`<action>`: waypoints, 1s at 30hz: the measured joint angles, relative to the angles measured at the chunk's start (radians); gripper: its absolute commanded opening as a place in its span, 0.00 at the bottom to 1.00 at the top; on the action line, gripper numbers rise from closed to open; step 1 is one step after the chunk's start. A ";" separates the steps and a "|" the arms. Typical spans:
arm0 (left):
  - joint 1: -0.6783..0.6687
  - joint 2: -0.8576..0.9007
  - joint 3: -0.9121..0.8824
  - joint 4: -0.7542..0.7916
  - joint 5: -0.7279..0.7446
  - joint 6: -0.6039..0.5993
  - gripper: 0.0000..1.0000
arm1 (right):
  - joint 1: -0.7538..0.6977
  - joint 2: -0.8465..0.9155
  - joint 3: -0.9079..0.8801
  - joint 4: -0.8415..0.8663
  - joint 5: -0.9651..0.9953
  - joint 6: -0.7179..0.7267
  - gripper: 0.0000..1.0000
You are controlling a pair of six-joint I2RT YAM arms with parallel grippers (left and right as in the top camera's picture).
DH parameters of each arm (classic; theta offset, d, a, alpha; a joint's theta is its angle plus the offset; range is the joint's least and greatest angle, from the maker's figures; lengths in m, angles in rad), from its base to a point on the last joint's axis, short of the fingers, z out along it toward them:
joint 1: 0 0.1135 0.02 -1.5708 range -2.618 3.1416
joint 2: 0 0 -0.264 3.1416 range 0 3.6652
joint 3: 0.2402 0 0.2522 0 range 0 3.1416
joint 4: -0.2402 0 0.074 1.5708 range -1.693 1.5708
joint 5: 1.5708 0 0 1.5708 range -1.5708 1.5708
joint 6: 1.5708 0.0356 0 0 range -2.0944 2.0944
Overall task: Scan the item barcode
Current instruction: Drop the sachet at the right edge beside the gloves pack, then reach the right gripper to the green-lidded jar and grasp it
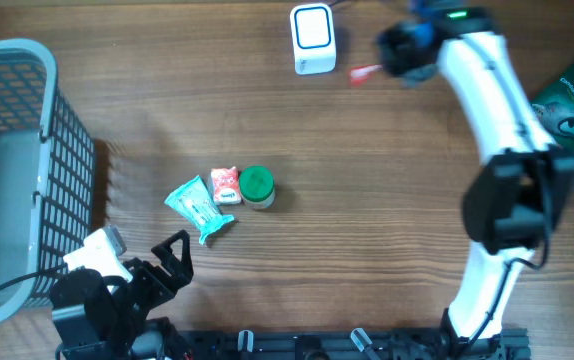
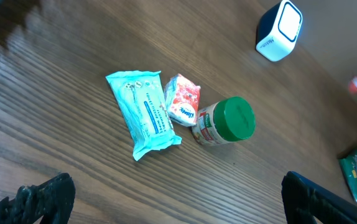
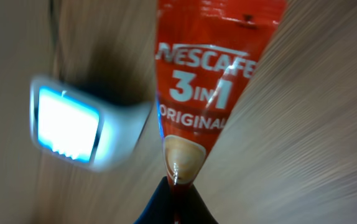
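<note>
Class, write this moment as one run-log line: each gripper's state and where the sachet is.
left gripper open, empty | right gripper shut on sachet | sachet beside scanner

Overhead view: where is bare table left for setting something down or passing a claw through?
Bare wood lies between the green-lidded jar and the right arm, and between the basket and the scanner. Crowded: the wipes pack, red packet and jar huddle together; the right claw holds a sachet beside the scanner.
</note>
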 measured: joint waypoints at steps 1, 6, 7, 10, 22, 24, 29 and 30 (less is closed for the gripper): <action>0.000 0.000 0.000 -0.001 0.000 0.000 1.00 | -0.011 -0.002 0.000 -0.002 0.014 -0.004 0.08; 0.000 0.000 0.000 0.000 0.000 0.000 1.00 | -0.255 0.042 -0.025 0.138 0.180 -0.261 0.14; 0.000 0.000 0.000 -0.001 0.000 0.000 1.00 | -0.272 0.056 -0.026 0.149 0.186 -0.282 0.19; 0.000 0.000 0.000 -0.001 0.000 0.000 1.00 | -0.321 0.124 -0.034 0.162 0.219 -0.337 0.64; 0.000 0.000 0.000 -0.001 0.000 0.000 1.00 | -0.316 0.134 -0.032 -0.213 -0.393 -0.463 0.95; 0.000 0.000 0.000 -0.001 0.000 0.000 1.00 | -0.215 0.127 -0.031 -0.318 -0.478 -0.492 0.95; 0.000 0.000 0.000 0.000 0.000 0.000 1.00 | 0.103 0.126 -0.028 -0.441 -0.514 -0.529 1.00; 0.000 0.000 0.000 -0.001 0.000 0.000 1.00 | 0.156 0.126 -0.028 -0.443 -0.505 -0.538 1.00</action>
